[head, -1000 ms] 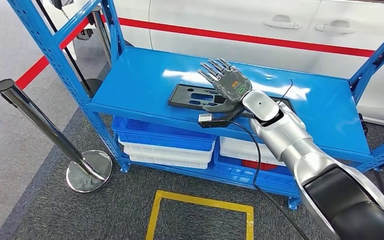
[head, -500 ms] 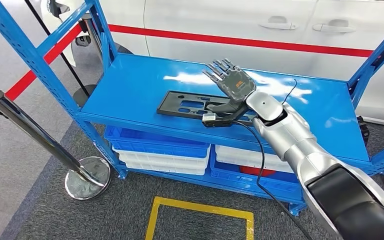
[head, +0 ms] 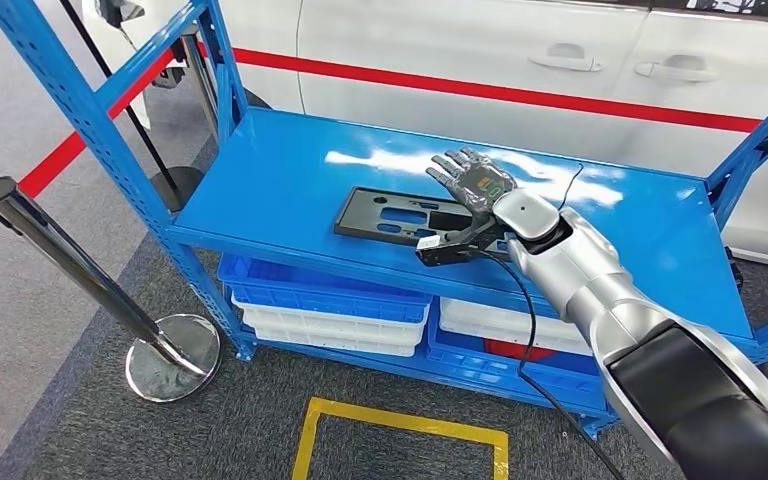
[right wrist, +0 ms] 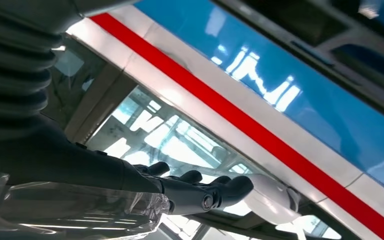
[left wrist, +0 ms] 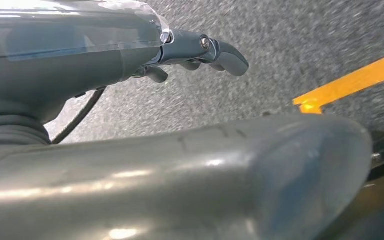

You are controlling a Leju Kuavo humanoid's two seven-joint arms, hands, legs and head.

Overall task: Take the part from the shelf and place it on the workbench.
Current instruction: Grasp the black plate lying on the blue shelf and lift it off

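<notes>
A flat black plastic part with several cut-outs lies on the top deck of the blue shelf. My right hand hovers over the part's middle, palm down and fingers spread, holding nothing. In the right wrist view the dark fingers stretch out straight against the white car behind a red barrier belt. My left hand hangs over grey carpet, its fingers slightly curled with nothing in them.
A white car stands right behind the shelf, with a red barrier belt in front of it. Blue and white bins fill the lower level. A chrome stanchion post stands at the left, and a yellow floor marking lies in front.
The view has shifted slightly. My right hand has come lower and closer to the black part, fingers still spread.
</notes>
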